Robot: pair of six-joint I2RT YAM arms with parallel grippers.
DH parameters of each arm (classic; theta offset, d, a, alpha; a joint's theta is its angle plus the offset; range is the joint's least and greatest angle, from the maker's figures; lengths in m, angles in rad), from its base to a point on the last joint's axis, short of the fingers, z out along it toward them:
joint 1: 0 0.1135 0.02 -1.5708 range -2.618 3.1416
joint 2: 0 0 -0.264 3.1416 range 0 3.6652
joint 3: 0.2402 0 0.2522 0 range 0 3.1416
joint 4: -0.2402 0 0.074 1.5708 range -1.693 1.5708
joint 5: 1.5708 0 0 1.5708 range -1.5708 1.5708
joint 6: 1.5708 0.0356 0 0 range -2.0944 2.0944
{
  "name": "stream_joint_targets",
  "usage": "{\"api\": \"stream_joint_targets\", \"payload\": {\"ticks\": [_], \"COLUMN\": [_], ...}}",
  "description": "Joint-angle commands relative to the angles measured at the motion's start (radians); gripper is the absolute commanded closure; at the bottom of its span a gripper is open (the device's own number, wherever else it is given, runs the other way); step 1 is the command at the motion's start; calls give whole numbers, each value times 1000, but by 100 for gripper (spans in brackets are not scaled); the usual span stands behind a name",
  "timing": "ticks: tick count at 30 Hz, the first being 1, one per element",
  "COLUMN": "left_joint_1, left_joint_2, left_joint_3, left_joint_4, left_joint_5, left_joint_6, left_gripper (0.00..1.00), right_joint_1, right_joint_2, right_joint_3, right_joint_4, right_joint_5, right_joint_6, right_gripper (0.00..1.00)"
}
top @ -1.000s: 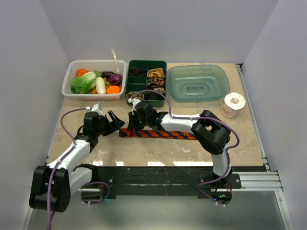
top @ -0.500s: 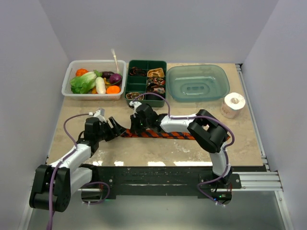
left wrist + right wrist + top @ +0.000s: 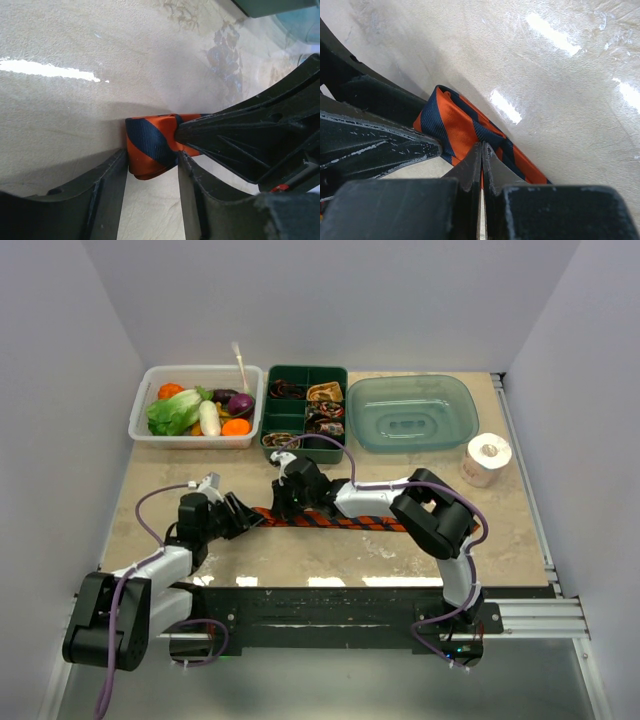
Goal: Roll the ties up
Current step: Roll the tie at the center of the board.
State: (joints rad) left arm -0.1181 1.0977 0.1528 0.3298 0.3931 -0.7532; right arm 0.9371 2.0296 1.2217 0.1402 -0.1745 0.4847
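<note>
The orange-and-black striped tie [image 3: 345,521] lies flat across the table's middle, its left end folded over. In the left wrist view the folded end [image 3: 147,142] sits between my left gripper's [image 3: 151,157] open fingertips. In the top view the left gripper [image 3: 248,518] is at the tie's left end. My right gripper [image 3: 283,508] is just right of it, on top of the tie. In the right wrist view it [image 3: 482,145] is shut, tips pinching the tie [image 3: 455,120] near the fold. Small coiled ties [image 3: 325,392] sit in the green tray.
A green divided tray [image 3: 305,445] stands behind the grippers. A clear bin of vegetables [image 3: 195,405] is at back left, a teal basin [image 3: 412,410] at back right, and a white paper roll [image 3: 488,458] at right. The two grippers are nearly touching.
My left gripper has come down and right until its fingers bracket the tie's folded left end. The right gripper has barely moved and stays on the tie.
</note>
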Motion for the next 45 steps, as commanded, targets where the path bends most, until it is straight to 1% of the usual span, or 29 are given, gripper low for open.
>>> {"api": "stream_joint_targets", "payload": {"ticks": [1, 3, 6, 7, 10, 11, 13, 14, 15, 16, 17, 19, 25, 26, 34, 38, 45], "left_joint_1": [3, 1, -8, -12, -38, -48, -81, -92, -119, -133, -156, -175, -193, -196, -227, -268, -321], "left_joint_2": [17, 24, 36, 39, 25, 18, -8, -16, -25, -38, -42, -48, -48, -47, -32, -6, 16], "left_joint_3": [-13, -16, -10, 2, 31, 40, 76, 91, 108, 141, 160, 209, 315, 324, 364, 381, 413], "left_joint_4": [149, 182, 198, 195, 161, 146, 80, 55, -4, -32, -88, -141, -322, -372, -449, -489, -526], "left_joint_5": [24, 33, 46, 49, 29, 1, -36, -80, -106, -131, -173, -217, -345, -374, -467, -529, -608], "left_joint_6": [-29, -32, -25, -21, 2, 14, 32, 54, 64, 77, 100, 118, 196, 215, 247, 247, 245], "left_gripper": [54, 57, 69, 75, 83, 85, 89, 90, 91, 94, 97, 100, 100, 100, 100, 100, 100], "right_joint_1": [5, 3, 3, 3, 3, 3, 3, 3, 3, 3, 3, 3, 3, 3, 3, 3, 3], "right_joint_2": [0, -3, 1, 1, 6, 7, 17, 23, 29, 40, 43, 44, 24, 18, -3, 0, 41], "right_joint_3": [-34, -34, -24, -18, 1, 5, 24, 33, 42, 62, 71, 85, 99, 99, 91, 88, 125], "right_joint_4": [10, 16, 15, 15, 16, 13, 13, 12, 9, 4, -4, -7, -16, -16, -14, -16, -10], "right_joint_5": [12, 9, 3, 1, -8, -11, -19, -25, -29, -36, -40, -40, -36, -34, -42, -36, -59], "right_joint_6": [-12, -9, -8, -5, 0, 5, 6, 6, 6, 5, 6, 5, 9, 12, 22, 26, 37], "right_gripper": [100, 100, 100, 100, 100, 100, 100, 100, 100, 100, 100, 100, 100, 100, 100, 100, 100]}}
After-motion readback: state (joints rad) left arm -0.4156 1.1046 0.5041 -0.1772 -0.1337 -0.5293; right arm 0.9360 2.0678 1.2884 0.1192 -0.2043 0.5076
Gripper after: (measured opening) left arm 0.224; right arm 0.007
